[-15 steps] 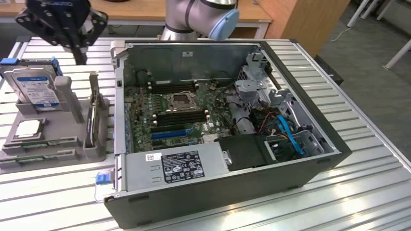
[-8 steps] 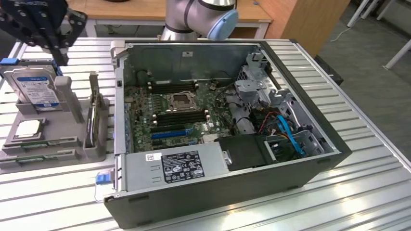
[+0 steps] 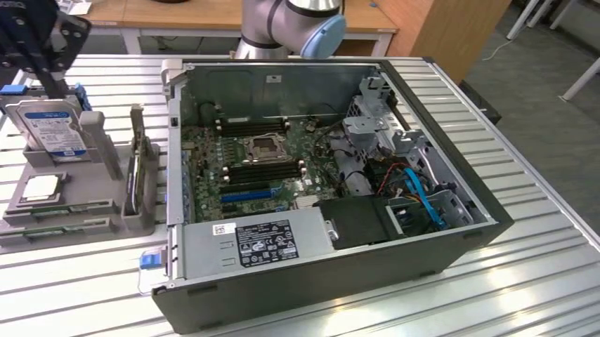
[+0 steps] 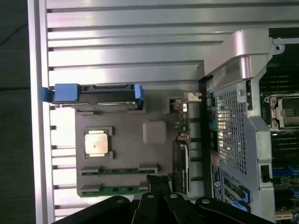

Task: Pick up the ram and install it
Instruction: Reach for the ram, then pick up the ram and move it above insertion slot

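Two green ram sticks lie flat in a grey holder (image 3: 94, 210) on the exterior view's left, one (image 3: 58, 208) just behind the other (image 3: 52, 229). In the wrist view both sticks show, the first (image 4: 119, 171) and the second (image 4: 114, 189). My black gripper (image 3: 55, 83) hangs high at the exterior view's far left, over the hard drive (image 3: 52, 130). Its fingers (image 4: 159, 183) are shut with nothing between them, close beside the sticks' ends in the wrist view. The open computer case (image 3: 328, 281) lies on its side with black memory slots (image 3: 267, 168) around the processor socket (image 3: 263, 146).
The grey holder also carries a processor chip (image 4: 97, 143), the upright hard drive (image 4: 96, 95) and a card standing on edge (image 3: 139, 175). A blue expansion slot (image 3: 249, 191), cables and a power supply (image 3: 258, 242) sit inside the case. The slatted metal table (image 3: 525, 232) spreads around everything.
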{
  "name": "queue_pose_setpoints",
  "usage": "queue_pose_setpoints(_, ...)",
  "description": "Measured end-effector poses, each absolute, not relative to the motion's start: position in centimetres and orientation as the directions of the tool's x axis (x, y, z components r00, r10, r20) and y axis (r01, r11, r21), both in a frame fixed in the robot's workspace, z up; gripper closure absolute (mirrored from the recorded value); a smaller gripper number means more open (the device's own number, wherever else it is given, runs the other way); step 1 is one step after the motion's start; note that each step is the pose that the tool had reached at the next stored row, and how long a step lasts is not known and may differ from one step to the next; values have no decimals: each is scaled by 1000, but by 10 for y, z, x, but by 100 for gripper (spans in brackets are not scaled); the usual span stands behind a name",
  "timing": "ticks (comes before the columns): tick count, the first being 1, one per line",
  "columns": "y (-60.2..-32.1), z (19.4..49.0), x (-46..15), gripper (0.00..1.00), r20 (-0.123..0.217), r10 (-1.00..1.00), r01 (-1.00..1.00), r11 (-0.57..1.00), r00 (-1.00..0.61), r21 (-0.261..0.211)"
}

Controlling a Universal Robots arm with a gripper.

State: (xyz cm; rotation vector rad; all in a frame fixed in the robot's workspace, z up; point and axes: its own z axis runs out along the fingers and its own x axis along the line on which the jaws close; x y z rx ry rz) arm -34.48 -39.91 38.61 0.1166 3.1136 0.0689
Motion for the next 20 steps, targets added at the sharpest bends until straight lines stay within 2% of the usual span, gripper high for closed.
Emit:
queue_pose_setpoints(8, -399, 385, -381, 89, -24, 75, 74, 996, -997, 45)
queue_pose_setpoints(20, -399, 385, -382, 89, -23, 75, 74, 996, -997, 45)
